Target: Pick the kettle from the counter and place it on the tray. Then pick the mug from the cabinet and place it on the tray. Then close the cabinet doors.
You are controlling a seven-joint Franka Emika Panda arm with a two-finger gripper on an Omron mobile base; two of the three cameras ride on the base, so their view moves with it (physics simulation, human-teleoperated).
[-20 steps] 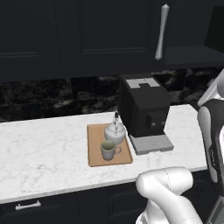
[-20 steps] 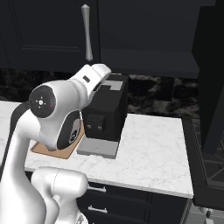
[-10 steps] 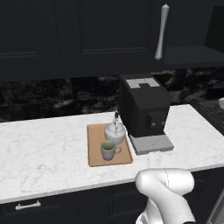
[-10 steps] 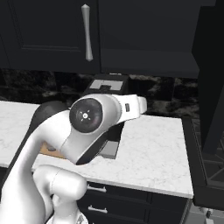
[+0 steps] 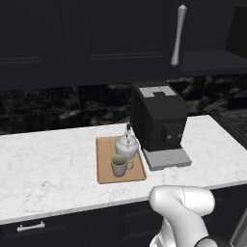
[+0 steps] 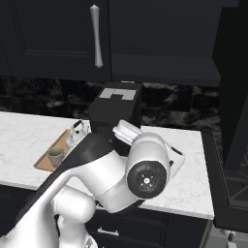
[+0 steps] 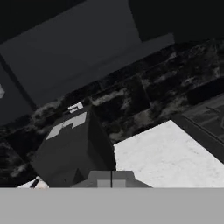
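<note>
The white-silver kettle (image 5: 127,145) and the grey-green mug (image 5: 119,165) both stand on the wooden tray (image 5: 105,166) on the marble counter (image 5: 48,169). From the right base view the kettle (image 6: 76,137), mug (image 6: 55,155) and tray (image 6: 46,162) lie at the left, partly behind my arm. My gripper (image 7: 111,178) is shut with nothing in it and hangs over the counter's right part (image 7: 168,157), well away from the tray. The near-black cabinet door (image 5: 125,38) with its silver bar handle (image 5: 178,34) lies flat above the counter.
A black coffee machine (image 5: 158,120) stands right beside the tray. A dark stove top (image 7: 205,116) borders the counter on the right. A tall dark panel (image 6: 233,82) juts out at the right; whether it is an open door I cannot tell.
My arm has swung to the right and lower, away from the tray side. Kettle, mug and tray have stayed where they were. The gripper has stayed shut.
</note>
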